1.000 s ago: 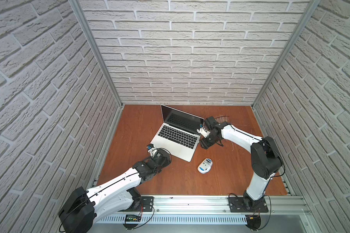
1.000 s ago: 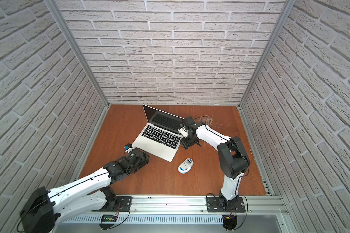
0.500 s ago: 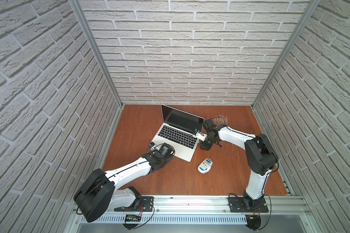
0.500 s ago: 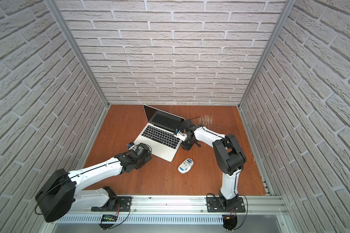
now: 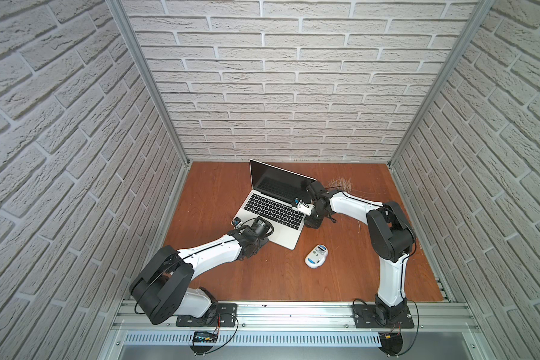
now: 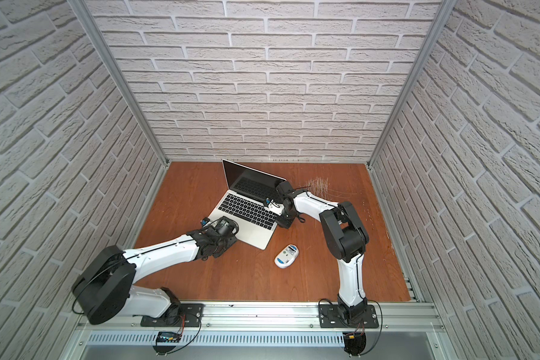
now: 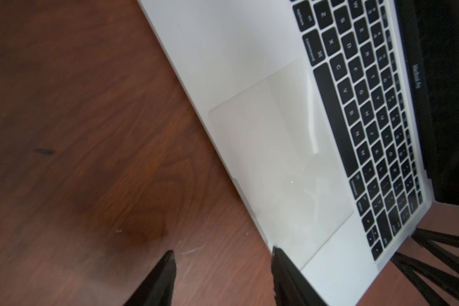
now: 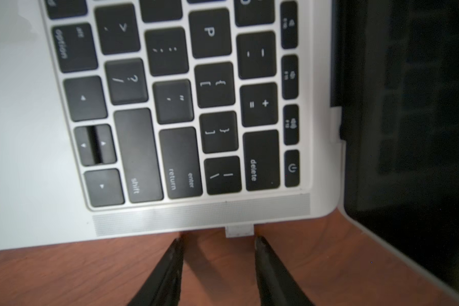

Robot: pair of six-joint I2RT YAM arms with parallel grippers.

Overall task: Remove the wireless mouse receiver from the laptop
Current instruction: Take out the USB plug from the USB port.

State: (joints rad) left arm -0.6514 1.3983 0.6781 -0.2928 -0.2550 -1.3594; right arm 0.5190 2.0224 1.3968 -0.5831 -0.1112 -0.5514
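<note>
Jaws apart, receiver (image 8: pixel 239 231) just ahead

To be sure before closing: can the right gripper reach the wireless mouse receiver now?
Probably yes: the open right gripper faces the wireless mouse receiver at the laptop edge; nothing lies between them.

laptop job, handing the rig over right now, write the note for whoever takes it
Left end effector: open, holding nothing, low at the laptop's front edge, one finger over the trackpad corner.
Right end effector: open, tips just short of the receiver, which sits off-centre, near one finger.
Receiver: plugged into the laptop's side, by the delete key.
Mouse: upside down on the table, apart from the laptop.
Done: approach. Left: close on the receiver, pull it straight out.
</note>
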